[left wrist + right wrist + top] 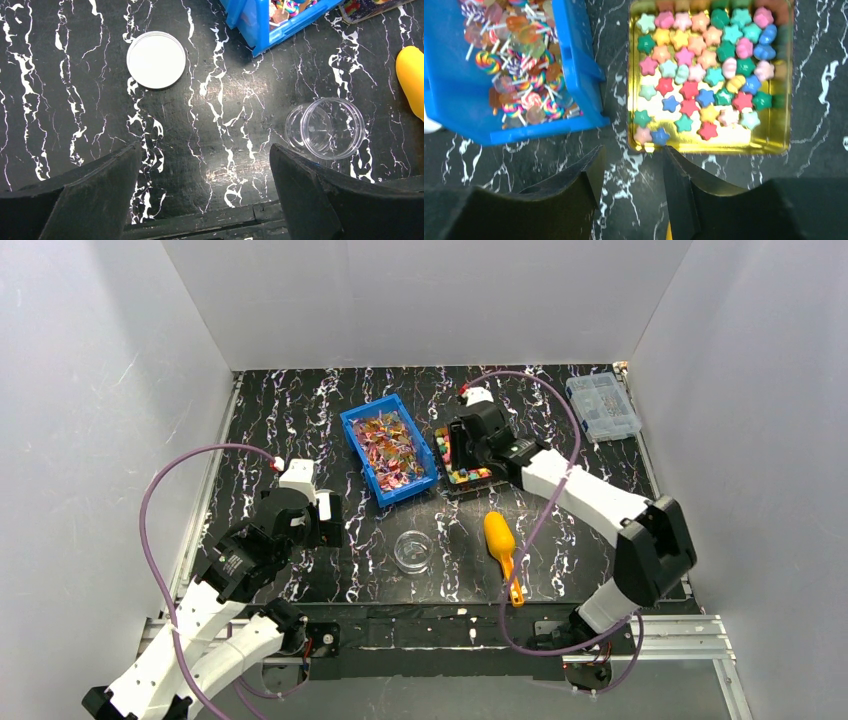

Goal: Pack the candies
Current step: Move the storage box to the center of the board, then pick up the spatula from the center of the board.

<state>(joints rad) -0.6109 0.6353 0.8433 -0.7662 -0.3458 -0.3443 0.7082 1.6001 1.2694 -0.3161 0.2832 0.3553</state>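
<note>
The candies point(704, 65) are many small star-shaped and chunky sweets in pink, yellow, green, blue, red and orange. They lie in a shallow gold tray point(724, 147), which also shows in the top view point(447, 455). My right gripper point(633, 150) hovers open and empty over the table by the tray's near left corner, and shows in the top view point(468, 452). A clear empty jar point(413, 552) stands at mid-table, also in the left wrist view point(327, 127). My left gripper point(205, 146) is open and empty, left of the jar, and shows in the top view point(328, 520).
A blue bin point(388, 452) of sweets and lollipops sits left of the tray point(454, 100). A white round lid point(156, 60) lies on the table. An orange scoop point(500, 540) lies right of the jar. A clear compartment box point(602, 407) stands at the back right.
</note>
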